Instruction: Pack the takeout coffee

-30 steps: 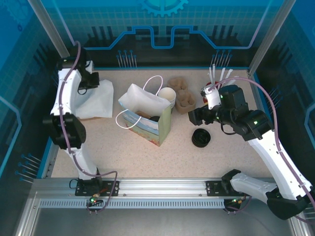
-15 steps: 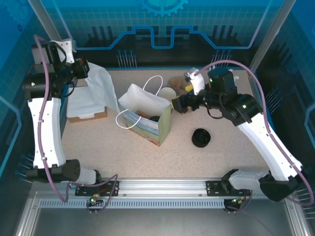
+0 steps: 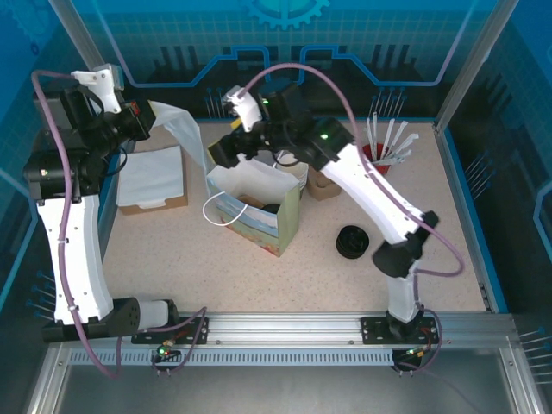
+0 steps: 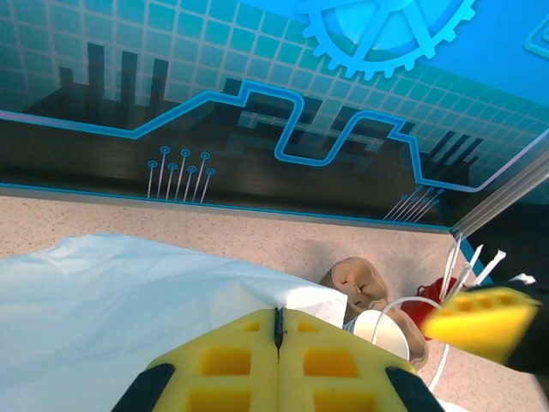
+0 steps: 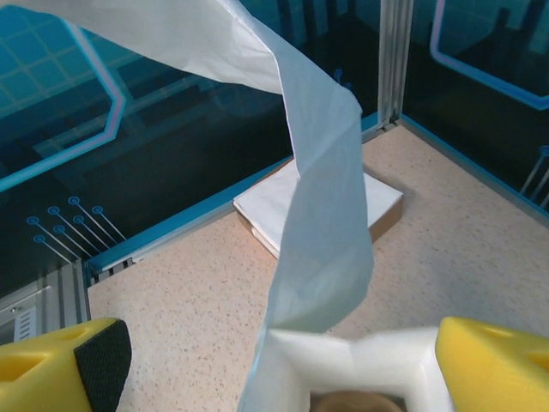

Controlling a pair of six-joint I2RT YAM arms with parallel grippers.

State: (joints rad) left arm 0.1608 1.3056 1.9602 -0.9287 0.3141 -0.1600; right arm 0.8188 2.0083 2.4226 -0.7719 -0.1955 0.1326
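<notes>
Takeout coffee [image 3: 270, 208] sits inside the paper bag [image 3: 259, 226], only its black lid showing, below the spread right fingers [image 5: 493, 360]; left of the bag, left fingers [image 4: 232, 369] pinch tissue [image 4: 111, 292].

Black lids [image 3: 353, 241] rt of bag [image 3: 254, 226]; white sheet [image 3: 181, 125], prob. tissue, above box [image 3: 164, 203]

Takeout coffee [image 3: 271, 208] stands inside the paper bag [image 3: 259, 226], black lid up
</notes>
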